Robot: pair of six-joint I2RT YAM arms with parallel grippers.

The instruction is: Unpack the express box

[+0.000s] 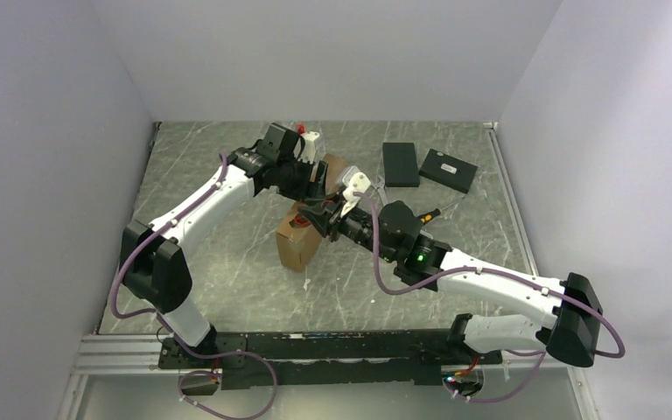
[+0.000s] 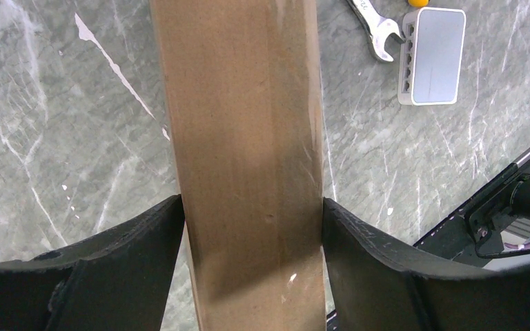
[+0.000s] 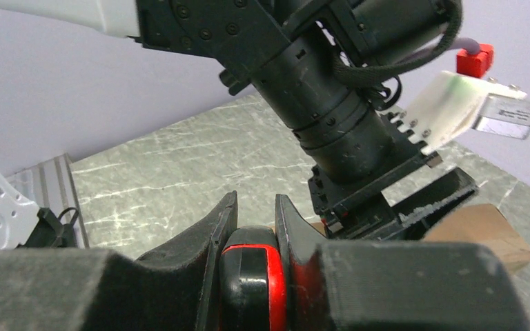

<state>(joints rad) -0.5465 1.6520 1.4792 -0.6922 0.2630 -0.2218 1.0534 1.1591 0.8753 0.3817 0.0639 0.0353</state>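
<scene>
The express box (image 1: pixel 298 247) is plain brown cardboard and stands on its edge in the middle of the table. My left gripper (image 1: pixel 304 178) is closing on its upper end. In the left wrist view the box (image 2: pixel 245 138) fills the gap between both fingers (image 2: pixel 134 255). My right gripper (image 1: pixel 325 219) is just right of the box, shut on a small black-and-red object (image 3: pixel 254 283) that sits between its fingers (image 3: pixel 210 241). In the right wrist view the left arm's gripper (image 3: pixel 379 179) sits on the box (image 3: pixel 486 231) just ahead. What the black-and-red object is cannot be told.
Two small black boxes (image 1: pixel 400 164) (image 1: pixel 447 170) lie at the back right. A white multi-port device (image 2: pixel 433 55) and a wrench (image 2: pixel 376 24) lie on the marble table (image 2: pixel 55 138) to the right of the box. Grey walls enclose three sides.
</scene>
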